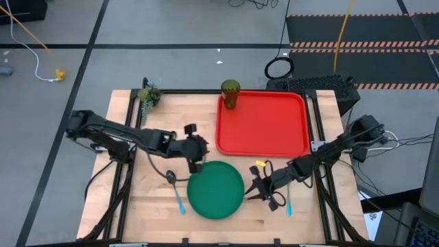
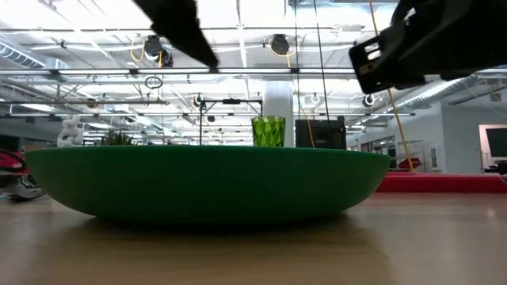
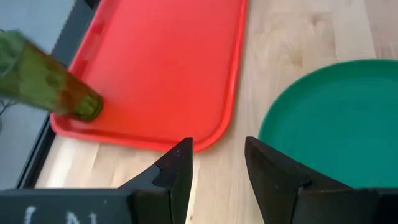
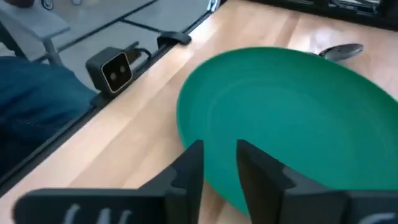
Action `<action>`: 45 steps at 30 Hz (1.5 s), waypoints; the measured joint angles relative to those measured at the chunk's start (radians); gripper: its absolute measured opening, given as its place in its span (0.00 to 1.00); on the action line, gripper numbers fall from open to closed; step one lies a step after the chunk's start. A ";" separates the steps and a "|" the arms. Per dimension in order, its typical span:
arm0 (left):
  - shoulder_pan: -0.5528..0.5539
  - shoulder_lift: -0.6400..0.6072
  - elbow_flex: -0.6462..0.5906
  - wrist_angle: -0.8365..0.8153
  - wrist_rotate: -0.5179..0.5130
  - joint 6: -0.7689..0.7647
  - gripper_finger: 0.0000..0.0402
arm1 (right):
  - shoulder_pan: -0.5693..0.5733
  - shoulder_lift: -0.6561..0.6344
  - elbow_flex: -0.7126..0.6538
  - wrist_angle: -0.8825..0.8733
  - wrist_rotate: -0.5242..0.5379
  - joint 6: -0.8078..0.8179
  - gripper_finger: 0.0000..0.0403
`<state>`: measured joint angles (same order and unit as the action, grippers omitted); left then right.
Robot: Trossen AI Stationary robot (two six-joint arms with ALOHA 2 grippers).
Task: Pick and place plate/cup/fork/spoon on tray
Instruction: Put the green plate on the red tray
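The green plate (image 1: 215, 189) lies flat on the wooden table, near of the red tray (image 1: 262, 123). The olive cup (image 1: 230, 94) stands upright in the tray's far left corner. The spoon (image 1: 177, 192) lies on the table at the plate's left, and the fork (image 1: 289, 202) lies to the plate's right. My left gripper (image 1: 199, 156) is open and empty above the table, between the plate's far rim and the tray's near left corner (image 3: 205, 140). My right gripper (image 1: 252, 191) is open, raised above the table, at the plate's right rim (image 4: 199, 134). My right gripper points from the table's right side at the plate's right rim (image 4: 208, 180). I cannot tell whether its fingers touch the rim.
A small green plant-like clump (image 1: 148, 97) sits at the table's far left. The low camera's box (image 4: 115, 68) stands at the table's near edge. Bare wood lies left of the tray and along the near edge.
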<state>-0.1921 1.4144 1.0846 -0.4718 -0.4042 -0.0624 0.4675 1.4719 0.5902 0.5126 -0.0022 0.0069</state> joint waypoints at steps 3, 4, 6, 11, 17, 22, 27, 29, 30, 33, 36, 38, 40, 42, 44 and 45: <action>0.001 -0.060 -0.089 0.062 0.000 -0.003 0.37 | 0.000 0.046 -0.001 0.058 -0.011 -0.004 0.29; 0.001 -0.074 -0.110 0.066 0.000 -0.003 0.37 | 0.000 0.058 -0.001 0.071 -0.023 -0.008 0.31; 0.001 -0.092 -0.135 0.104 0.000 -0.003 0.37 | 0.000 0.084 -0.002 0.126 -0.028 -0.019 0.34; 0.002 -0.105 -0.151 0.097 0.000 -0.002 0.37 | 0.005 0.187 0.044 0.216 -0.083 -0.032 0.42; 0.002 -0.105 -0.151 0.143 0.000 0.033 0.37 | 0.015 0.297 0.130 0.193 -0.106 -0.053 0.48; 0.002 -0.105 -0.150 0.166 0.002 0.037 0.37 | 0.024 0.326 0.164 0.184 -0.107 -0.057 0.48; 0.002 -0.105 -0.150 0.182 0.002 0.040 0.37 | 0.030 0.322 0.171 0.187 -0.100 -0.079 0.48; 0.002 -0.105 -0.150 0.186 0.002 0.041 0.37 | 0.030 0.326 0.173 0.185 -0.100 -0.081 0.48; 0.002 -0.105 -0.150 0.189 0.002 0.041 0.37 | 0.030 0.327 0.172 0.182 -0.100 -0.086 0.48; 0.002 -0.105 -0.150 0.189 0.002 0.041 0.37 | 0.031 0.342 0.172 0.178 -0.101 -0.099 0.48; 0.002 -0.105 -0.150 0.189 0.002 0.046 0.37 | 0.030 0.355 0.172 0.180 -0.100 -0.101 0.45; 0.002 -0.105 -0.150 0.191 0.002 0.054 0.37 | 0.031 0.360 0.172 0.166 -0.100 -0.108 0.44; 0.002 -0.105 -0.150 0.196 0.002 0.056 0.37 | 0.030 0.360 0.172 0.133 -0.093 -0.122 0.41; 0.002 -0.105 -0.150 0.197 0.002 0.058 0.37 | 0.029 0.360 0.172 0.103 -0.061 -0.128 0.39; 0.002 -0.105 -0.150 0.198 0.002 0.058 0.37 | 0.029 0.360 0.171 0.083 -0.050 -0.142 0.37; 0.002 -0.105 -0.150 0.199 0.002 0.059 0.37 | 0.029 0.360 0.171 0.080 -0.050 -0.150 0.36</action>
<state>-0.1902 1.3098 0.9344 -0.2733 -0.4023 -0.0038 0.4965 1.8320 0.7616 0.5925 -0.0521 -0.1431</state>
